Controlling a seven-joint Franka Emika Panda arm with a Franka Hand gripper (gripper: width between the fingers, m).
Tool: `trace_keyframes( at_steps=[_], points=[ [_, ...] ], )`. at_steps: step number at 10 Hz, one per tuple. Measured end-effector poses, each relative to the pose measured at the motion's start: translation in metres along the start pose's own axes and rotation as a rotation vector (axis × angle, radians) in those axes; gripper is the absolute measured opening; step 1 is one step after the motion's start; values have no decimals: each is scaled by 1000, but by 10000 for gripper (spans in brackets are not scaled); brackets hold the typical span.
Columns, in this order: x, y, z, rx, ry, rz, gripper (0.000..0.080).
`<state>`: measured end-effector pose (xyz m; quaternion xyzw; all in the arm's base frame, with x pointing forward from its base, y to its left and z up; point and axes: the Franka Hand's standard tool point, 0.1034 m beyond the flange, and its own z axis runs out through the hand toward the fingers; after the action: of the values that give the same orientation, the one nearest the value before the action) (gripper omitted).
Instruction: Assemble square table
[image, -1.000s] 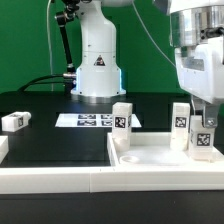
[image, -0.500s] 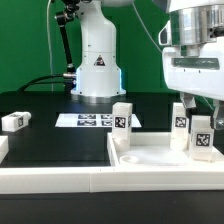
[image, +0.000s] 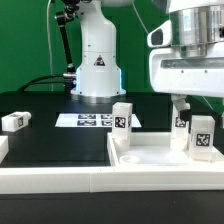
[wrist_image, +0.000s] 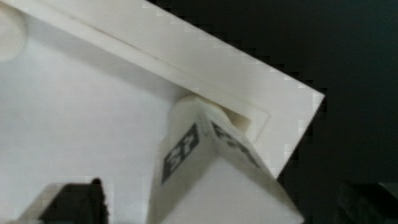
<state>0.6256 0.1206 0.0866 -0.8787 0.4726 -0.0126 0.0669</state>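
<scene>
White leg (image: 203, 138) now stands alone in the near right corner of the square table top (image: 150, 158). The gripper (image: 196, 104), closed round it a second ago, has opened wide but not risen. That leg looks placed. I judge the same leg is next, to be gripped again and screwed in further.
</scene>
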Motion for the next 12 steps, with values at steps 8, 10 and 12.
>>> trace_keyframes(
  at_steps=[8,10,12],
  points=[
    [-2,2,3,-44,26,-557,649],
    [0,2,2,-53,30,-679,649],
    [0,2,3,-52,29,-670,513]
  ],
)
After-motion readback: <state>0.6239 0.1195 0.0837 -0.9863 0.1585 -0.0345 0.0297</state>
